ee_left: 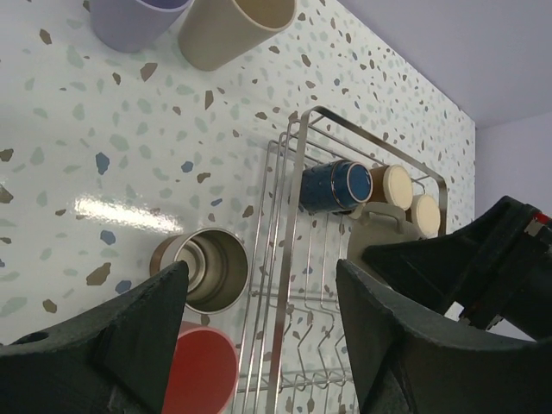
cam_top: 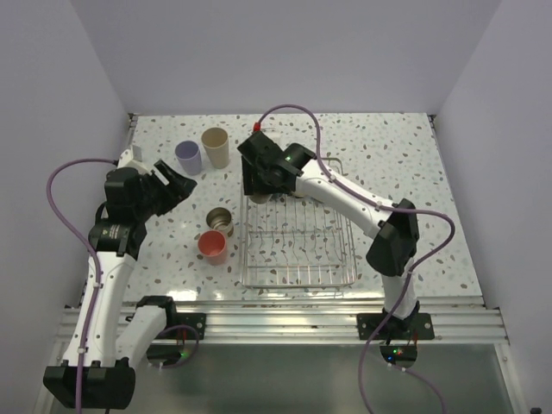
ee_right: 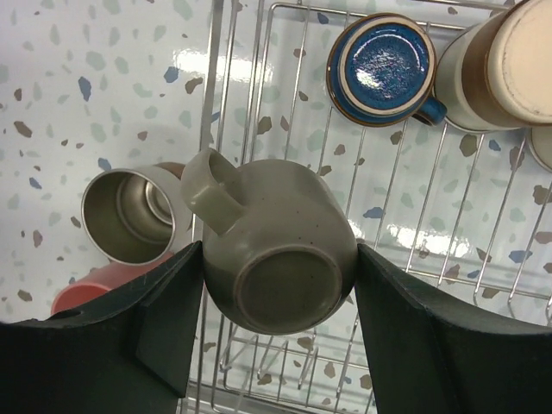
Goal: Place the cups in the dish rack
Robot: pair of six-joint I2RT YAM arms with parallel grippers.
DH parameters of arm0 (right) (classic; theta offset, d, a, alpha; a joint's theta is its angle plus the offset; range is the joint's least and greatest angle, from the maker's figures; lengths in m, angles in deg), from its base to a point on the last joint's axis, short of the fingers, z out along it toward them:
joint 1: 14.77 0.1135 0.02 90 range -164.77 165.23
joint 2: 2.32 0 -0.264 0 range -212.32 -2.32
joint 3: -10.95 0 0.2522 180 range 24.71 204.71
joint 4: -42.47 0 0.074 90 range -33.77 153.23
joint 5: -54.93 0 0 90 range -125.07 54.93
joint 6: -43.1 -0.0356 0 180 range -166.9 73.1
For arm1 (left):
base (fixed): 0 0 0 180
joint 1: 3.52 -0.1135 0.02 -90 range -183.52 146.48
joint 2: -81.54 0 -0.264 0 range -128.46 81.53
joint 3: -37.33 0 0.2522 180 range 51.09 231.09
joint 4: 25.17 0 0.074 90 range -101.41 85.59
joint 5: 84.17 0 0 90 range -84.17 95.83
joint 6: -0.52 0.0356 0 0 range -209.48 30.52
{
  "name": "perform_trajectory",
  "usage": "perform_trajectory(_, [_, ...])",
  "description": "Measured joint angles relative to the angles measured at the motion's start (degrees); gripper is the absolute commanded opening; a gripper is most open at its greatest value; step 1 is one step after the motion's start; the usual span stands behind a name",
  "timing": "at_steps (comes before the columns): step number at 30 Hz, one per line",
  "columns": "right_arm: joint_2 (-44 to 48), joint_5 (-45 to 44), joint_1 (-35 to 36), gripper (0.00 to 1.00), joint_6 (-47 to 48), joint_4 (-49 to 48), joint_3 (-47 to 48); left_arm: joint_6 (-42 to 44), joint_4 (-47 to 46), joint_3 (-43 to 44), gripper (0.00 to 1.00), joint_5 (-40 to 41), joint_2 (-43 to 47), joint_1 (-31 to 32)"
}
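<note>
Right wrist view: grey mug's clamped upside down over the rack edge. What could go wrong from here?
1. The grey mug, bottom up in the right gripper, hangs over the dish rack's left rim, not clearly inside; released here it may land on the wire and tip out.
2. Its handle juts toward the steel cup outside the rack and could snag the rim going down.
3. The fingers pinch a rounded wall; it could twist or slip.

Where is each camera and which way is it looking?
Top: above and behind, looking down on the table; both arms show.
Left wrist: faces the steel cup and dish rack; open left gripper shows.
Right wrist: looks down into the rack; right gripper grips a grey mug.
Both wrist views share the blue mug.
</note>
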Motion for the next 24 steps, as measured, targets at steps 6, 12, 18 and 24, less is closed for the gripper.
perform_trajectory(6, [-4.1, -1.5, -0.1, 0.0, -4.7, -0.2, 0.0, 0.9, 0.2, -0.2, 0.73, 0.6, 0.6, 0.3])
perform_trajectory(12, [-9.0, -1.7, -0.7, 0.0, -7.1, -2.0, -1.0, 1.1, 0.5, -0.8, 0.72, 1.0, 1.2, 1.1])
perform_trajectory(18, [-12.6, -1.7, -1.8, 0.0, -8.4, -3.7, -1.4, 1.9, 0.5, -0.8, 0.73, 1.7, 1.4, 2.2])
perform_trajectory(24, [-16.3, -2.7, -2.4, 0.0, -8.6, -4.0, 0.5, 2.4, 0.5, -1.6, 0.73, 2.1, 1.4, 3.1])
